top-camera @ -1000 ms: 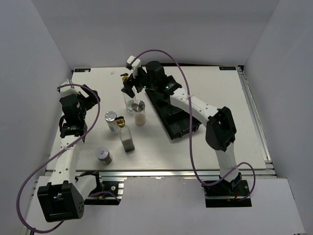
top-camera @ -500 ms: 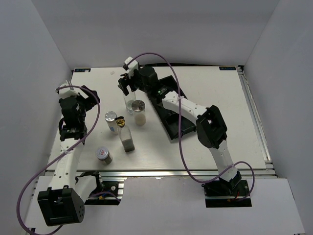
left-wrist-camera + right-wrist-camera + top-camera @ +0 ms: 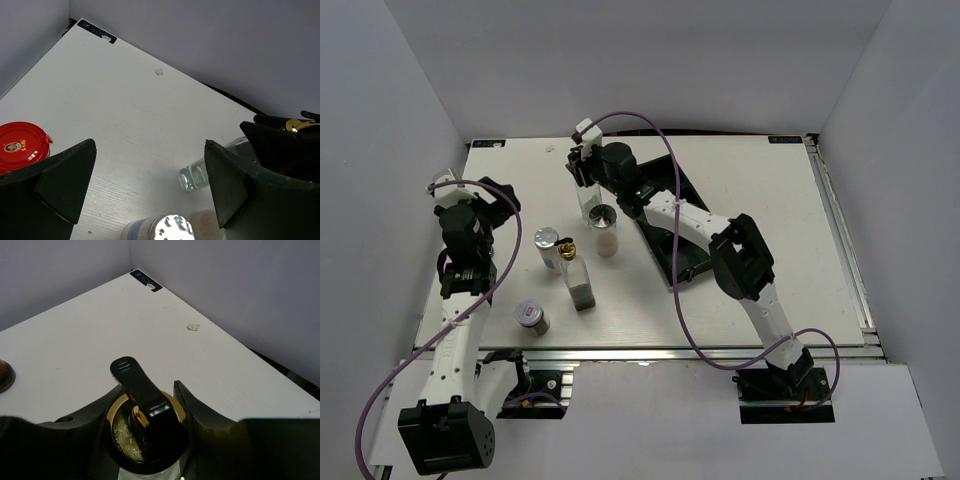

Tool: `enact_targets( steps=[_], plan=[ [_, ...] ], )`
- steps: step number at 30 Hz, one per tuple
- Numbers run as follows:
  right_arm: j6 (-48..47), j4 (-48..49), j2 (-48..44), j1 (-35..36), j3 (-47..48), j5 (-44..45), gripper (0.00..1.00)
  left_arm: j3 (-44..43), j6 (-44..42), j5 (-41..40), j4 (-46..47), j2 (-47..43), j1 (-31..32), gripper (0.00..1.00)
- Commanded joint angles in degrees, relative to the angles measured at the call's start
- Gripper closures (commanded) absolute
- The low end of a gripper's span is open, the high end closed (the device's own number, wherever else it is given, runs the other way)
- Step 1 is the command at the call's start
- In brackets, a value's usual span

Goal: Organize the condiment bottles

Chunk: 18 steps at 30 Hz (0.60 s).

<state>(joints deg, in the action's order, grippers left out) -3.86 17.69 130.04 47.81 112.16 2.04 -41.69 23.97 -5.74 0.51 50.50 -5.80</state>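
My right gripper is shut on the gold pour-spout top of a tall clear glass bottle standing at the back middle of the table. A silver-lidded shaker jar stands just in front of that bottle. Further forward are a second gold-spouted bottle, a silver-lidded jar and another lidded jar. A red-capped jar shows beside my left finger. My left gripper is open and holds nothing, left of the group.
The black compartment tray lies slanted right of the bottles, partly under my right arm. Purple cables loop over both arms. Grey walls close in the table's back and sides, and a small scrap lies on the far table top.
My right gripper moved back and left over the clear bottle and closed on its gold top. The left arm shifted slightly left and stayed open.
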Motion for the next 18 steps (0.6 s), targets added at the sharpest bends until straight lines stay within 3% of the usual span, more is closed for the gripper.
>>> enact_targets(
  steps=[1,3,12,18],
  plan=[
    [-2.54,8.23,-0.05,0.09,4.11,1.04,0.89,0.99,0.99,0.27,1.77,-1.19,0.18,0.02],
    [-3.43,7.71,0.13,0.09,6.31,0.06,1.0,0.3,0.91,2.13,0.9,-0.58,0.18,0.02],
    [-9.41,13.16,-1.72,-0.26,9.74,-3.43,1.0,0.56,1.87,-0.77,1.07,-0.67,0.09,0.02],
    [-7.67,13.77,-3.74,-2.89,12.56,-7.93,1.0,0.91,1.96,-0.77,1.33,-0.14,0.18,0.02]
  ],
)
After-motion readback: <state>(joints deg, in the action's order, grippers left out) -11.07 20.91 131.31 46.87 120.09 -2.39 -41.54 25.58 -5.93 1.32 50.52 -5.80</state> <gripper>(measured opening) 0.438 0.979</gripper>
